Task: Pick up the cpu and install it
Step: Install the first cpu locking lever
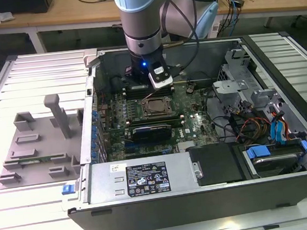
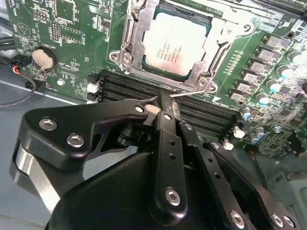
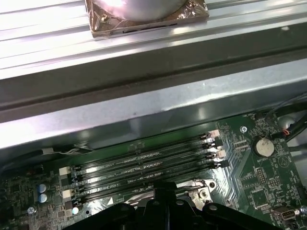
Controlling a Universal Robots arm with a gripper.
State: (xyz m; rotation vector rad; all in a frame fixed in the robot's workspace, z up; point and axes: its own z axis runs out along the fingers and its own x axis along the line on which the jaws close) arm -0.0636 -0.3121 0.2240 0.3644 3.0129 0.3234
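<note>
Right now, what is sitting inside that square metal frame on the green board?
The cpu, silvery top up, lies inside the socket frame on the motherboard. Whatever is under the chip is covered. The tool hangs over the memory slots beside it.

A robotics lab or electronics workshop, set up for computer assembly.

An open desktop computer case (image 1: 200, 143) lies on its side on a pale slatted metal table (image 1: 25, 78) filling most of the exterior view, its green motherboard (image 1: 159, 120) exposed, with a robot arm (image 1: 142, 23) reaching down into it from the top centre. A grey slotted tray (image 1: 36, 142) sits at the left of the frame. Along the top edge runs a wooden workbench (image 1: 78, 13) strewn with cables and what look like small packets, though these are hard to make out.
</note>
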